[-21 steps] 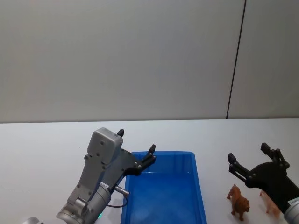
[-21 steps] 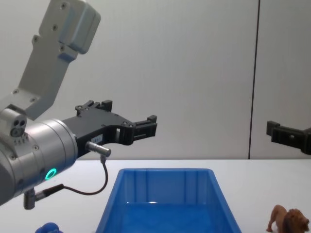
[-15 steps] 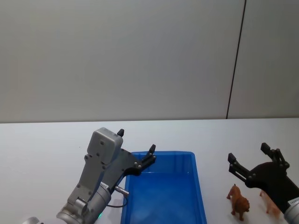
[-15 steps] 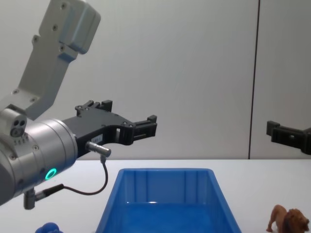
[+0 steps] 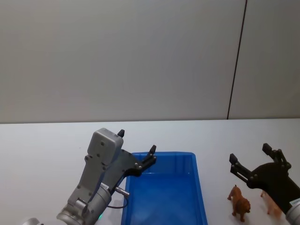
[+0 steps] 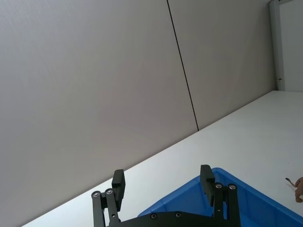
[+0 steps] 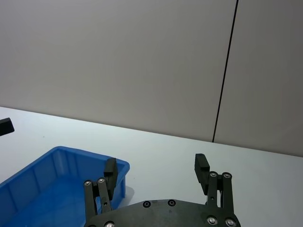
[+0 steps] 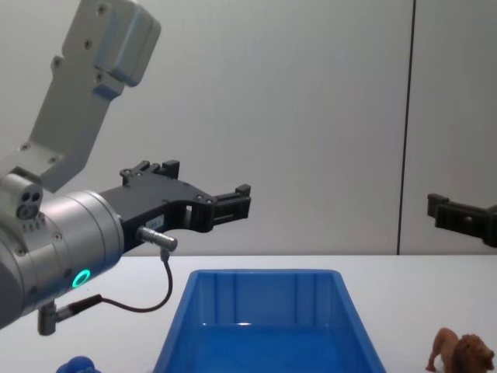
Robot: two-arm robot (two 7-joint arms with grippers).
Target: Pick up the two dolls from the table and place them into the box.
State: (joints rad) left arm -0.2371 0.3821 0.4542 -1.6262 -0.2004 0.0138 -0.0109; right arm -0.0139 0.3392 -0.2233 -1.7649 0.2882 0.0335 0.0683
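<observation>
The blue box (image 5: 161, 154) stands on the white table (image 5: 47, 145) in front of me, with nothing visible inside. A tan-brown lion doll (image 5: 240, 204) stands right of the box, and a pale pink pig doll (image 5: 269, 204) just beyond it is partly hidden by my right arm. A small blue toy (image 8: 78, 364) lies left of the box. My left gripper (image 5: 137, 142) hangs open above the box's far-left corner. My right gripper (image 5: 249, 153) hovers open above the lion and pig, holding nothing. The box (image 8: 264, 274) and the lion (image 8: 463, 353) show from the side in the chest view.
A grey wall with a dark vertical seam (image 5: 236, 61) rises behind the table. Bare tabletop stretches far behind the box and out to the left. In the right wrist view, the box (image 7: 47, 175) lies to one side and open table beyond.
</observation>
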